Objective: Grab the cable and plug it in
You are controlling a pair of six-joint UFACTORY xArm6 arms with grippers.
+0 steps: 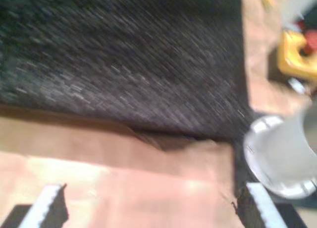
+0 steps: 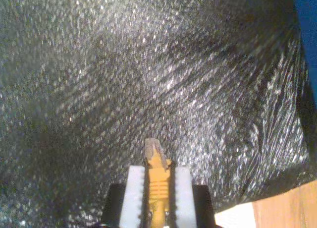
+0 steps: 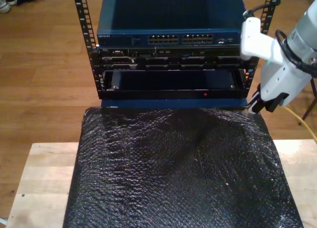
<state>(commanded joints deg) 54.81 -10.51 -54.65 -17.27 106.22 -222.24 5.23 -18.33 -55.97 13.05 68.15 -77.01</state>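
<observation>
Across the middle of the exterior view spreads a black textured mat [image 3: 183,173], draped over a pale wooden table [image 3: 42,173] whose bare top shows at both sides. Behind it stands a black equipment rack [image 3: 171,72] carrying a blue network switch [image 3: 171,20] with rows of ports along its face. At the exterior view's right, a white arm [image 3: 285,59] hangs over the mat's far corner, and a thin yellow line runs down beside it (probably the cable's trailing length, though it is too faint to be sure). My second gripper [image 2: 157,188] is clamped on the cable [image 2: 157,181] just behind its clear plug [image 2: 152,147], which juts forward above the mat. My first gripper [image 1: 148,205] hovers over wood with its jaws spread wide, nothing between them; its picture is blurred.
</observation>
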